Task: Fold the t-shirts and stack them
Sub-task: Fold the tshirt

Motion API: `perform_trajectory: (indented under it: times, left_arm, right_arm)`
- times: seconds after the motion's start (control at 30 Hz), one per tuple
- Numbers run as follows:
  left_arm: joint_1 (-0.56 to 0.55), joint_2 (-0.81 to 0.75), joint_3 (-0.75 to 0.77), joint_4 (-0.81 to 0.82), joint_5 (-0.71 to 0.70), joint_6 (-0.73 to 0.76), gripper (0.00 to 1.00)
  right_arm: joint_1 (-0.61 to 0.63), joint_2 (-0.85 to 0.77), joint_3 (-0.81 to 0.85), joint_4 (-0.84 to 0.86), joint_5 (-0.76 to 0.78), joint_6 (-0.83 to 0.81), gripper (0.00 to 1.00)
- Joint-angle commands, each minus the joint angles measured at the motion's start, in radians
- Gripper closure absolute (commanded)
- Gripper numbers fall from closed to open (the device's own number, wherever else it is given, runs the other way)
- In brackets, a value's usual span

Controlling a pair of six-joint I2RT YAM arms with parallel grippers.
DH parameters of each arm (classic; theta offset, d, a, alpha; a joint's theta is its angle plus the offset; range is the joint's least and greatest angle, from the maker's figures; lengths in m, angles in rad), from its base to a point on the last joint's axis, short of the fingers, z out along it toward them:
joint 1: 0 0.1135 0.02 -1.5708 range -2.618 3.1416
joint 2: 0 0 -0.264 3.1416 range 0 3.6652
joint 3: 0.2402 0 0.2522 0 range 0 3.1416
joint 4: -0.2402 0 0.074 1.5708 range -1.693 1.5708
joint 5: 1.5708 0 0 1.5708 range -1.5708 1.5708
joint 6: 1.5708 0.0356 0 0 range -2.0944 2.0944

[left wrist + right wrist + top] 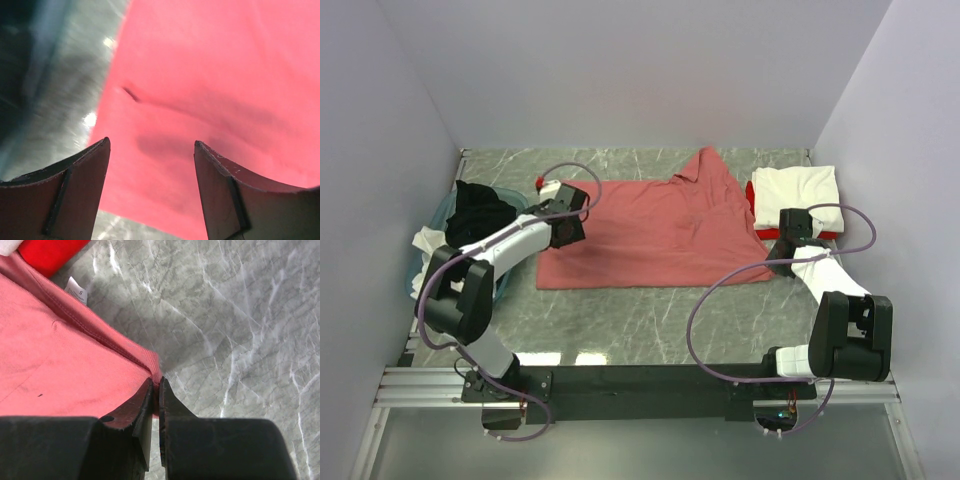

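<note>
Salmon-pink shirt (660,225) lying flat across the middle of the table (620,320), collar toward the right; right gripper (156,382) pinching its near-right corner; left gripper (151,145) spread and empty above its left edge; cream-white shirt (795,187) folded on a red shirt (50,252) near the far-right corner. Likely risks: with only 1 corner held, a pull could skew the cloth or drag it into the stack; the thin pinch may slip; the left gripper may close on bare table.

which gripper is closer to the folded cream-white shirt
Right. The right gripper sits just beside the cream-white shirt, shut on a corner of the pink shirt; the left gripper hangs open over that shirt's left edge.
</note>
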Motion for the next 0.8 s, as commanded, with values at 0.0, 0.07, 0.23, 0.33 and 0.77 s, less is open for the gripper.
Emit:
perform_trajectory:
  times: [0.0,0.07,0.23,0.33,0.77]
  left_arm:
    - [-0.078,0.002,-0.023,0.059,0.068,-0.019,0.26]
    - [-0.111,0.005,-0.053,0.091,0.105,-0.033,0.26]
    - [-0.139,-0.003,-0.164,0.139,0.152,-0.064,0.25]
    - [-0.139,-0.032,-0.239,0.162,0.156,-0.071,0.25]
    - [-0.112,-0.127,-0.364,0.086,0.051,-0.134,0.22]
  right_arm:
    - [-0.009,-0.005,0.0,0.004,0.018,-0.004,0.99]
    - [-0.007,-0.01,-0.004,0.004,0.018,-0.004,0.99]
    - [0.008,-0.028,-0.011,0.004,0.026,-0.003,0.99]
    - [0.035,-0.025,-0.013,0.003,0.029,-0.001,0.99]
    - [0.092,-0.079,-0.005,-0.039,0.092,0.026,0.64]
